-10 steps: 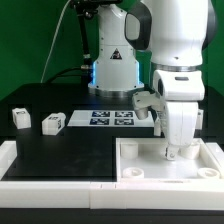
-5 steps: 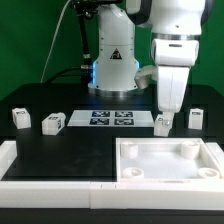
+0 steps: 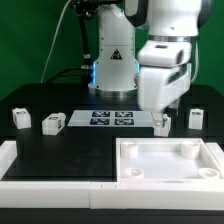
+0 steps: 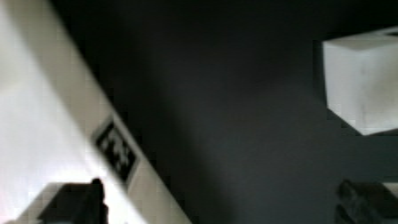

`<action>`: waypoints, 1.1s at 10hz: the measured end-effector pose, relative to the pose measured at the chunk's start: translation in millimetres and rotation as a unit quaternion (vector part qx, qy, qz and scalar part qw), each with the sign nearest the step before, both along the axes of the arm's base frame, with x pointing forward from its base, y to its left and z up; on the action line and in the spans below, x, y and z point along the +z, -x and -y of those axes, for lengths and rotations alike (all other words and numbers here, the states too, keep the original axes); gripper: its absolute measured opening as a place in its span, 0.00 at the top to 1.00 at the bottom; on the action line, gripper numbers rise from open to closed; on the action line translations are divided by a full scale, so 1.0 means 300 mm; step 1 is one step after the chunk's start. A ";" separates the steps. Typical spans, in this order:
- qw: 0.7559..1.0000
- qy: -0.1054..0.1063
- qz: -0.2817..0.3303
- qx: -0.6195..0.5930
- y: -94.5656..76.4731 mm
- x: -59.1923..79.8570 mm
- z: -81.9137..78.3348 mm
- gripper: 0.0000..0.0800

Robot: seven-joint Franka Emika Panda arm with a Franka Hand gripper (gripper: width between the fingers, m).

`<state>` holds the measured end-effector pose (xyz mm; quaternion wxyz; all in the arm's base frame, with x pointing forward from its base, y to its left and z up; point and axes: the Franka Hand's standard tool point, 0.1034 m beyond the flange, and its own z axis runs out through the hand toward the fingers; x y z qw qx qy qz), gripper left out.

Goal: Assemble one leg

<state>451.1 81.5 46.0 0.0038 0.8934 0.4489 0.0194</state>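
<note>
White plastic filled the foreground of the exterior view. The large tray-like part with round corner sockets lay nearest the camera, and no leg sat in any socket that showed. Beyond it, on the black table, stood a row of small blocks.

The leg that mattered stood just past the tray's far rim. The gripper hung close above it, so the leg lay at six o'clock from the claw. Whether a fingertip touched the leg could not be told at this size. A second leg stood near the first at three o'clock. A third leg and a fourth leg stood well apart at nine o'clock. The marker board lay flat at about ten o'clock, just beside the first leg.

In the wrist view the fingertips showed as dark tips at opposite edges with bare table between them, so the claw was spread apart and held nothing. A white block, probably one of the legs, lay ahead of the tips and nearer one finger than the other, not between them. Its long axis seemed upright, though that was hard to judge.

By my judgement the coming move turned on that offset: the claw needed centring over the leg before it went down to close.
</note>
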 end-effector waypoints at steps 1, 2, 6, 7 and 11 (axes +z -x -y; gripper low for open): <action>0.996 -0.007 -0.003 -0.094 0.051 -0.002 -0.010 0.19; 0.986 -0.012 -0.007 -0.169 0.071 -0.003 -0.033 0.19; 0.907 -0.028 -0.025 -0.419 0.134 -0.012 -0.164 0.19; 0.885 -0.032 -0.029 -0.463 0.137 -0.011 -0.181 0.19; 0.884 -0.019 -0.050 -0.465 0.142 -0.013 -0.178 0.19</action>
